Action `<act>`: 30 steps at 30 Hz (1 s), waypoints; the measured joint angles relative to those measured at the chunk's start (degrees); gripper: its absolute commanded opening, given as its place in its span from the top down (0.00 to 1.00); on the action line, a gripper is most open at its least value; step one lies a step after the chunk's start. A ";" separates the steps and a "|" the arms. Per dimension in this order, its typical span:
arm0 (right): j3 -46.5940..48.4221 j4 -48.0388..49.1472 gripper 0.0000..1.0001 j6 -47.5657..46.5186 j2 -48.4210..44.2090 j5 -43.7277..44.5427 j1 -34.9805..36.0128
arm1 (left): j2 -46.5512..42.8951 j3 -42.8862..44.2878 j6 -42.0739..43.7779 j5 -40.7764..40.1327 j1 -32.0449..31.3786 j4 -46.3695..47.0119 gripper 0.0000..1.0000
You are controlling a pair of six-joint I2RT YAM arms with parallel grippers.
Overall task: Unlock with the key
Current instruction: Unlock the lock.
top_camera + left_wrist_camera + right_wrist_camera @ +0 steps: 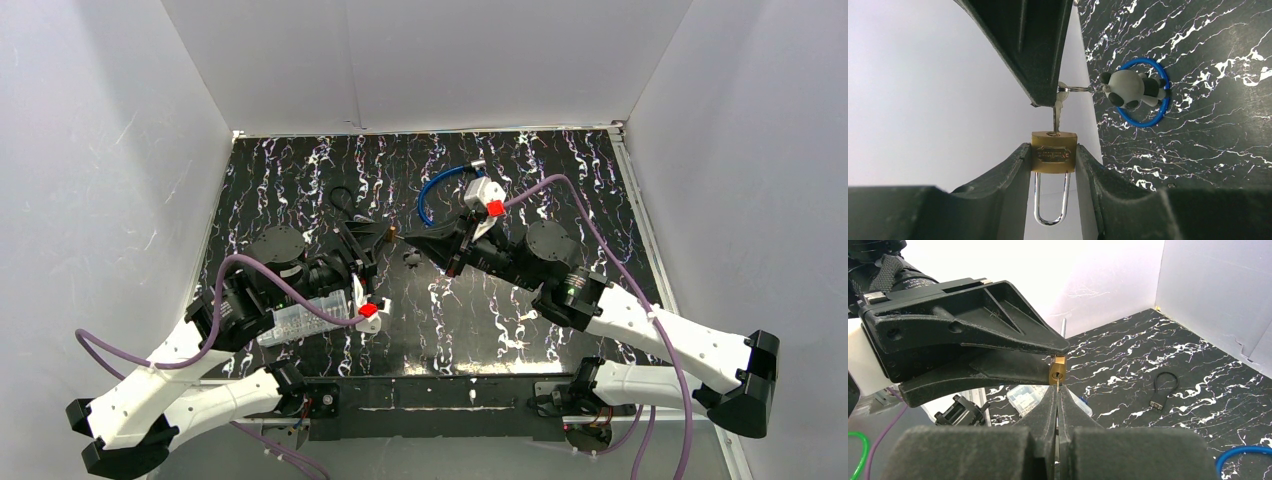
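Padlock (1054, 152) sits at the centre of the left wrist view, its brass body clamped in the left hand (1052, 159), shackle (1052, 200) not yet sprung. Just above, the right hand (1058, 395) pinches the key (1055, 115) tight, tip in the keyway; pushing home and turning seem left to do.

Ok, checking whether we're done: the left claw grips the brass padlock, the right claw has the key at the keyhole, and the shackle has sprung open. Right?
Not quite. The shackle is shut: the left wrist view shows both legs seated in the padlock body. The rest holds: left claw grips the padlock, and right claw has the key at the keyhole.
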 measured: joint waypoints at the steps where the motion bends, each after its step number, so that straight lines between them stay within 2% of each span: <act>1: 0.00 0.02 0.99 0.00 0.04 -0.13 0.00 | 0.00 0.00 0.02 -0.02 0.00 0.00 1.00; 30: 0.44 0.94 0.99 -0.08 0.29 -0.79 -0.04 | -0.13 0.00 0.04 -0.11 0.00 0.02 1.00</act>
